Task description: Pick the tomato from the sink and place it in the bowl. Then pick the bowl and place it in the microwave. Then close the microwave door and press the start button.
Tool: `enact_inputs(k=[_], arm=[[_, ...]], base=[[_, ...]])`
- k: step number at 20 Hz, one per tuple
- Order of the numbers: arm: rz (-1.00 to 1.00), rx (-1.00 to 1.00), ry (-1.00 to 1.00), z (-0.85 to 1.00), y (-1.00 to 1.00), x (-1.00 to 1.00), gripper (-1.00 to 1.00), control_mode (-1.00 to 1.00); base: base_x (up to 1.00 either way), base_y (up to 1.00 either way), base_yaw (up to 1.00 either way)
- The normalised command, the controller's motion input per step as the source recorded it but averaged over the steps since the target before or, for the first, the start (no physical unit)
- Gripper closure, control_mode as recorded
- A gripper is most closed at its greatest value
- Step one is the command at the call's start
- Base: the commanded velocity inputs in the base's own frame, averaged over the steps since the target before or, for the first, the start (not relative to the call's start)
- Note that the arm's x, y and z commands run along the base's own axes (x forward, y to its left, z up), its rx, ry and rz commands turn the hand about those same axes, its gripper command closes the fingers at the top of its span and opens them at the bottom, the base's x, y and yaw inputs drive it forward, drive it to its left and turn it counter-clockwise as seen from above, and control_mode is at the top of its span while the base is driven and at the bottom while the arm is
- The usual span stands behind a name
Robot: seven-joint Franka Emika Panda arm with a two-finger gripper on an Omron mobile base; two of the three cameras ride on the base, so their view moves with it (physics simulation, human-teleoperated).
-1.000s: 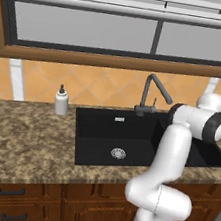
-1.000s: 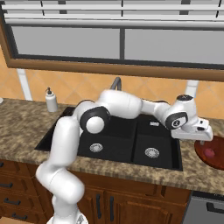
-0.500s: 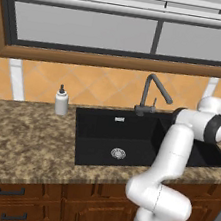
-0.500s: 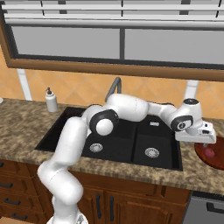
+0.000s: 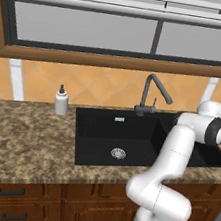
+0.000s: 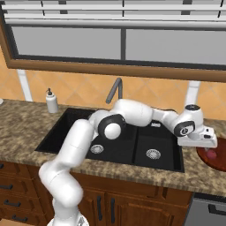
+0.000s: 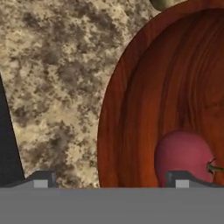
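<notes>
The tomato [image 7: 183, 156] lies inside the reddish-brown bowl [image 7: 131, 109], near its left wall. The bowl stands on the granite counter to the right of the black sink [image 6: 132, 143]. My gripper [image 7: 111, 180] is open and hangs low over the bowl's rim: one fingertip [image 7: 41, 178] is over the counter, the other fingertip [image 7: 181, 178] is inside the bowl beside the tomato. From the right base, the gripper [image 6: 204, 145] hovers at the left edge of the bowl [image 6: 217, 162], with the tomato [image 6: 211, 153] just beyond it. The microwave is out of view.
The sink [image 5: 128, 135] has a dark curved faucet [image 5: 153, 91] behind it and a soap bottle [image 5: 61, 102] to its left. A green object [image 7: 162, 3] sits just past the bowl's far rim. The counter's front edge runs close by the bowl.
The hand has drifted a little right and down toward the bowl's rim. The tomato rests in the bowl.
</notes>
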Motion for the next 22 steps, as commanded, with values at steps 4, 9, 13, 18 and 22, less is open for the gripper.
enact_inputs(k=[4,9,13,18,22], arm=[[0.05,0.00,0.00,-0.26,-0.37,0.06,1.00,-1.00],[0.02,0.00,0.00,-0.07,-0.06,-0.03,1.00,-1.00],[0.12,-0.11,-0.04,0.00,0.39,-0.53,1.00,-1.00],[0.21,-0.22,-0.13,0.00,0.47,-0.45,1.00,-1.00],[0.25,-0.48,-0.16,0.08,0.57,-0.26,1.00,-1.00]], base=[[0.00,0.00,0.00],[0.00,0.00,0.00],[0.00,0.00,0.00],[0.00,0.00,0.00],[0.00,0.00,0.00]])
